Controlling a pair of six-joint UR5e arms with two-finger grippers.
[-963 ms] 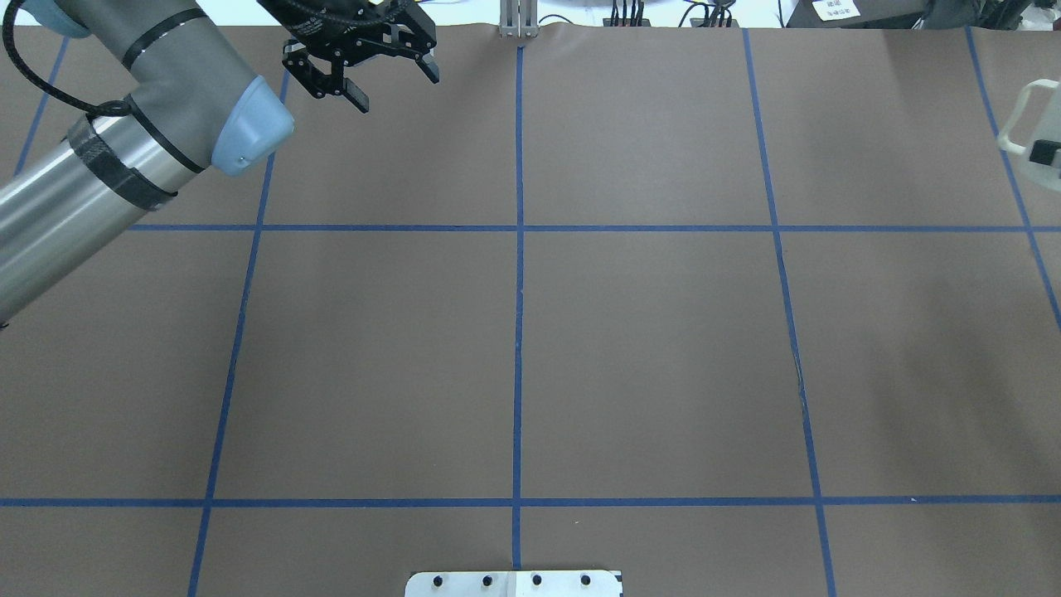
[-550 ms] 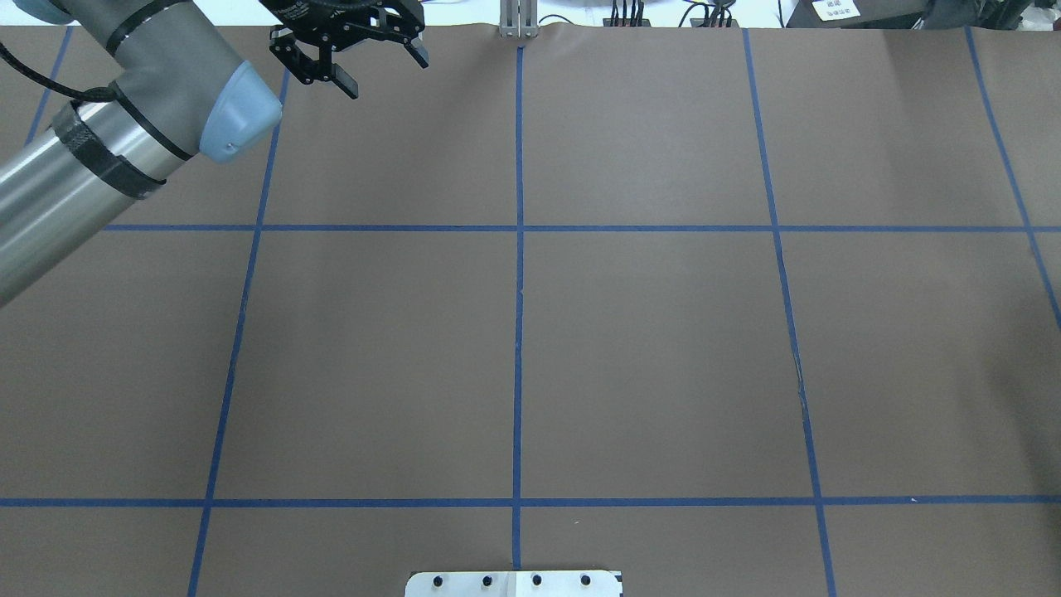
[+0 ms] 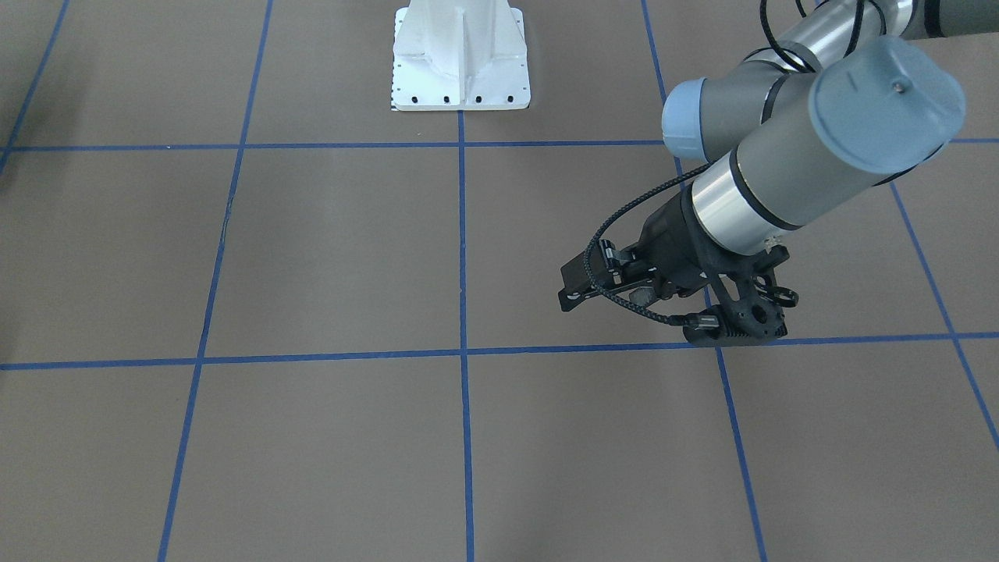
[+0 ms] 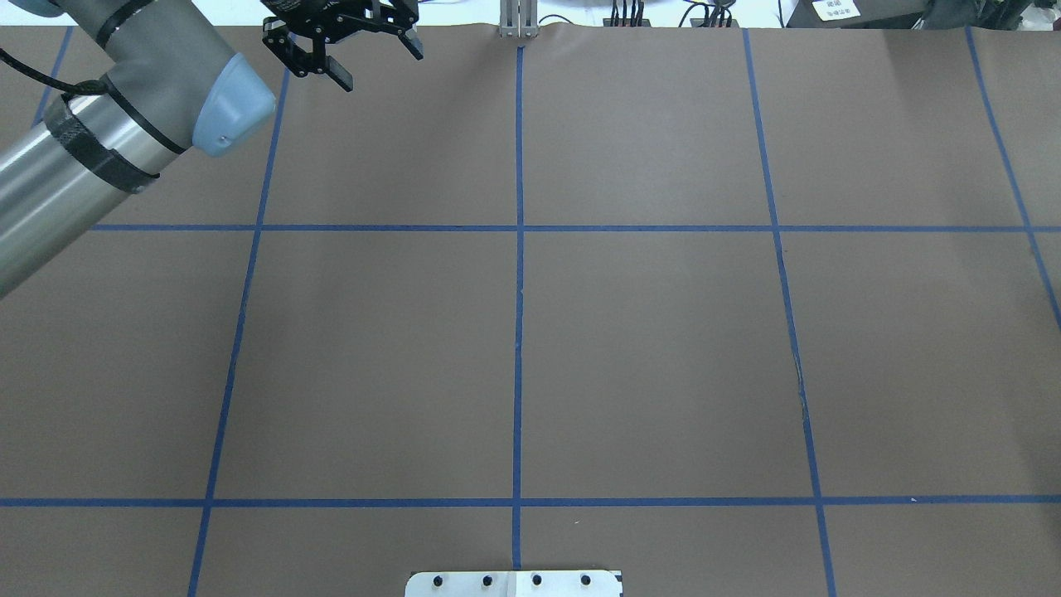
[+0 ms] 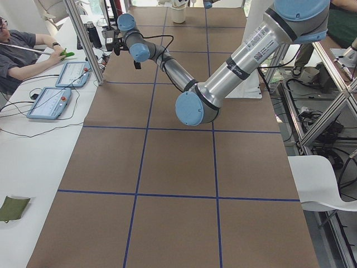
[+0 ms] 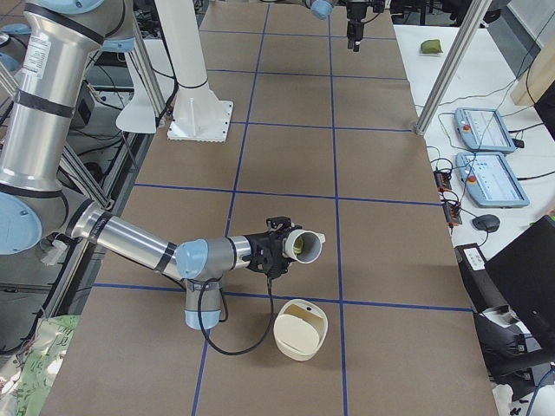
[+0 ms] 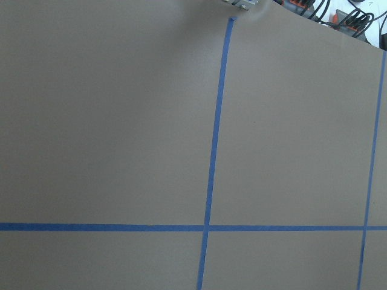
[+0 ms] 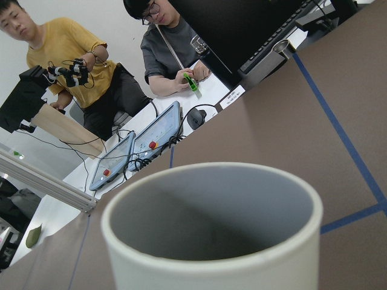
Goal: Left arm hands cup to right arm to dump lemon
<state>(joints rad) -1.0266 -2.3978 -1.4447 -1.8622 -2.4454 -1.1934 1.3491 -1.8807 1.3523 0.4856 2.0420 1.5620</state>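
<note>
Brown paper covers the table [image 4: 646,348], ruled into rectangles by blue tape lines [image 4: 518,332]. Two arms work over it. The left arm [image 4: 124,108] reaches to the far edge, where its gripper [image 4: 375,66] hangs with both fingers spread wide and nothing between them. The right arm [image 6: 130,238] lies low at the table's other end. Two people [image 8: 60,54] sit at the side bench, with two tablet controllers [image 6: 481,130] lying on it. One cup [image 6: 308,245] sits at the tip of the right gripper [image 6: 279,248], tipped on its side with its mouth toward the operators' edge — those fingers clamp it. One cream vessel [image 6: 301,334] stands on the paper near the cup, apart from it. One lemon [image 6: 297,250] shows yellow-green inside the cup's mouth. A white sticker [image 5: 256,38] on the left arm's tube bears print too small to read.
</note>
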